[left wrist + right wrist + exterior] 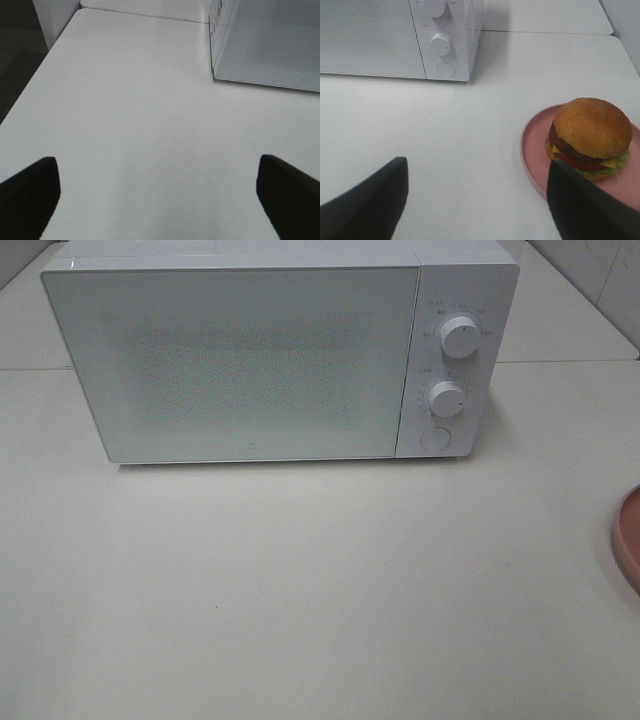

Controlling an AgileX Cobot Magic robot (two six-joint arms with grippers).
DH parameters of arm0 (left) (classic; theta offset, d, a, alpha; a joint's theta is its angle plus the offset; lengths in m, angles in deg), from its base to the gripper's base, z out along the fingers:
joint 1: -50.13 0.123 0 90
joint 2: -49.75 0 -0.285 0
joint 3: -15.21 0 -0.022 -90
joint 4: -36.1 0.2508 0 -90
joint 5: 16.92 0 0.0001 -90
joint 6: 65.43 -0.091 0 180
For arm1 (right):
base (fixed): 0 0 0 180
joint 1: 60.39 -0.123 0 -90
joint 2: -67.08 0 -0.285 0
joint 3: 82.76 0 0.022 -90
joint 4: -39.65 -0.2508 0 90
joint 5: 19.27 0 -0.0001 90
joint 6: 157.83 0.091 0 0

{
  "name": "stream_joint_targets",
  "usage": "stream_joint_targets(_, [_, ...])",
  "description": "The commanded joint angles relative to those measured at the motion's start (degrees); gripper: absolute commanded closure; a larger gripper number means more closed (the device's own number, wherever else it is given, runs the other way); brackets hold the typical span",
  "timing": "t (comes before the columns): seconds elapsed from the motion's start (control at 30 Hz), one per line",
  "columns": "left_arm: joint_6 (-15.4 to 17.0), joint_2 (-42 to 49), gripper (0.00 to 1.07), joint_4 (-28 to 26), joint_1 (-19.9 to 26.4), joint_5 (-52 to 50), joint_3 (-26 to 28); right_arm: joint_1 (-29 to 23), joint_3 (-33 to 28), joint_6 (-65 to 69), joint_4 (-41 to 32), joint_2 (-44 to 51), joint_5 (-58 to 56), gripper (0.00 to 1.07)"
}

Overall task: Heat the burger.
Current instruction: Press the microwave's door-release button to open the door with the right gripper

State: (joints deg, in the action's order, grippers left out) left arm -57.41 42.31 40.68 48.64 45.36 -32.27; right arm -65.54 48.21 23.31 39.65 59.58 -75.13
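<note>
The burger [590, 135], with a golden bun, cheese, patty and lettuce, sits on a round pink plate [535, 145] in the right wrist view. In the exterior high view only the plate's rim [628, 535] shows at the right edge, and the burger is out of that view. My right gripper [475, 205] is open, a short way back from the plate, holding nothing. My left gripper [157, 192] is open over bare table, left of the microwave [270, 45]. The white microwave [280, 350] stands at the back with its door shut.
The microwave has two knobs [458, 337] [446, 398] and a round button [435, 438] on its right panel. The white table [300, 590] spreads in front of it. The table's left edge [30, 85] drops to a dark floor.
</note>
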Motion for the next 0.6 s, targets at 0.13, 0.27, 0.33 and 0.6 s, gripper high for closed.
stream_joint_targets(0.13, [0.1, 0.6, 0.07, -0.2, 0.2, -0.7, -0.1, 0.3, -0.1, -0.4, 0.0, 1.6, 1.0, 0.32])
stream_joint_targets(0.27, [0.1, 0.6, 0.07, -0.2, 0.2, -0.7, -0.1, 0.3, -0.1, -0.4, 0.0, 1.6, 1.0, 0.32])
stream_joint_targets(0.33, [0.1, 0.6, 0.07, -0.2, 0.2, -0.7, -0.1, 0.3, -0.1, -0.4, 0.0, 1.6, 1.0, 0.32])
stream_joint_targets(0.6, [0.1, 0.6, 0.07, -0.2, 0.2, -0.7, -0.1, 0.3, 0.5, -0.3, 0.0, 1.5, 1.9, 0.32])
